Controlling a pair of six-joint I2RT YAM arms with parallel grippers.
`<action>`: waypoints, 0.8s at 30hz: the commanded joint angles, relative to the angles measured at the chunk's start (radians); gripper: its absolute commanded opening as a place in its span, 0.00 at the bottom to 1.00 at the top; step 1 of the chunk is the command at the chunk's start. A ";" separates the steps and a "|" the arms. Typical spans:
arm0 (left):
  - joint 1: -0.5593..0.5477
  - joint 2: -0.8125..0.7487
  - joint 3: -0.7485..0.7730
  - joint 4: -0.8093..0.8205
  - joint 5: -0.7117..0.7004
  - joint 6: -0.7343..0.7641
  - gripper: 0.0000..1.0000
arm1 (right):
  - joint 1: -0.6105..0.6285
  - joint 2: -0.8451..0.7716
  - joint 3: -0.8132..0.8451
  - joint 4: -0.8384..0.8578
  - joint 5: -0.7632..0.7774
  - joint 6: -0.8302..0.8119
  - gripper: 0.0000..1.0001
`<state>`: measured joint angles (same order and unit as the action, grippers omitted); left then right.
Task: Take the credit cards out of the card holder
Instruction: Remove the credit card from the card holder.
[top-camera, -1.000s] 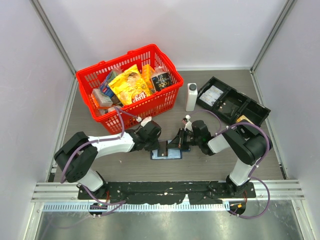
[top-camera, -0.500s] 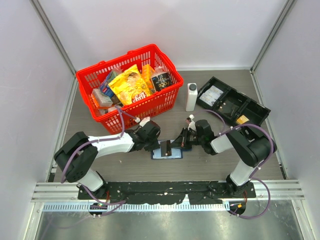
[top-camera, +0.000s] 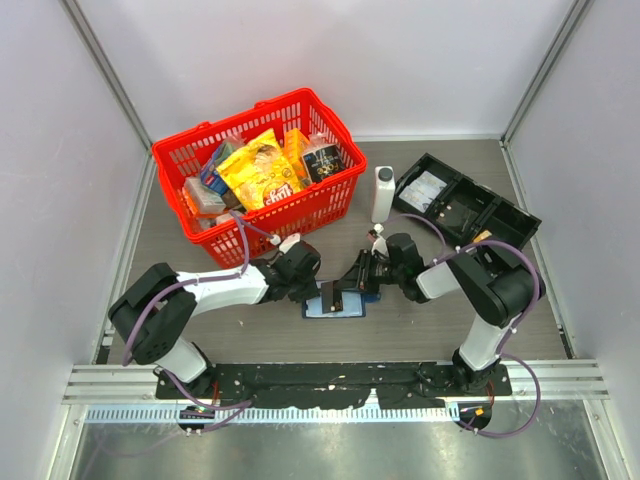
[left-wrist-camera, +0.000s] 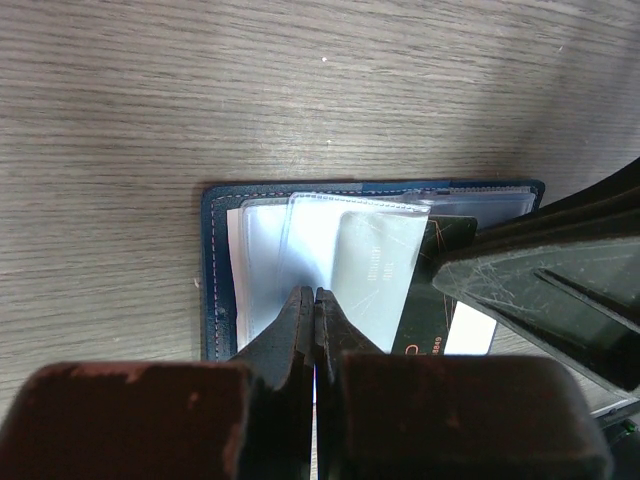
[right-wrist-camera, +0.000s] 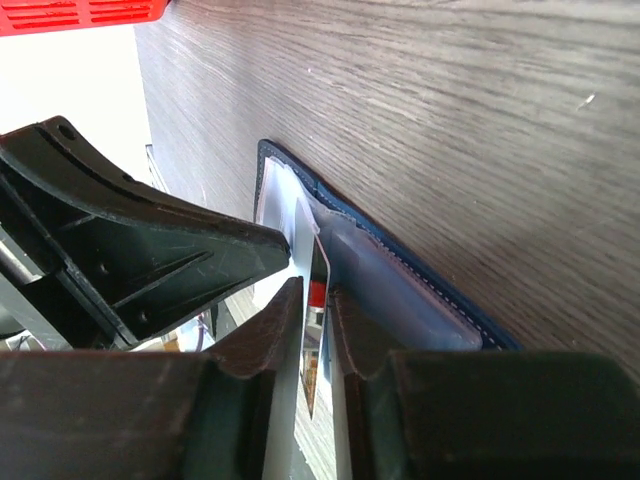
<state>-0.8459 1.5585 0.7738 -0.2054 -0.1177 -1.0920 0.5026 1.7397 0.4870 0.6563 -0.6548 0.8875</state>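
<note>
The navy card holder (top-camera: 335, 309) lies open on the table between the two arms. My left gripper (top-camera: 325, 292) is shut on one of its pale clear sleeves (left-wrist-camera: 360, 250) and holds it up from the holder (left-wrist-camera: 215, 260). A dark credit card (left-wrist-camera: 432, 300) with orange print sticks out of the sleeves on the right. My right gripper (top-camera: 347, 290) comes in from the right, and in the right wrist view the right gripper (right-wrist-camera: 318, 292) has its fingers closing round that card's edge (right-wrist-camera: 320, 262), above the holder's blue rim (right-wrist-camera: 400, 272).
A red basket (top-camera: 330, 203) full of groceries stands at the back left. A white bottle (top-camera: 383, 193) and a black compartment tray (top-camera: 465, 208) with white packets stand at the back right. An orange-gold card (top-camera: 484, 238) lies at the tray's near corner.
My right gripper has moved only a little over the open card holder, and its fingers now stand round the dark card. My left gripper has stayed on the sleeve.
</note>
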 joint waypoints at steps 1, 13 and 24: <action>0.015 0.038 -0.015 -0.031 0.033 0.026 0.00 | 0.004 0.035 0.024 -0.041 0.018 -0.051 0.14; 0.015 0.031 -0.021 -0.026 0.030 0.026 0.00 | -0.131 -0.205 -0.106 -0.116 0.103 -0.055 0.01; 0.015 -0.101 -0.008 0.032 -0.002 0.073 0.18 | -0.151 -0.610 -0.140 -0.258 0.250 -0.010 0.01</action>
<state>-0.8440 1.5364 0.7593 -0.1951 -0.1040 -1.0664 0.3531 1.2697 0.3531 0.4145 -0.4850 0.8600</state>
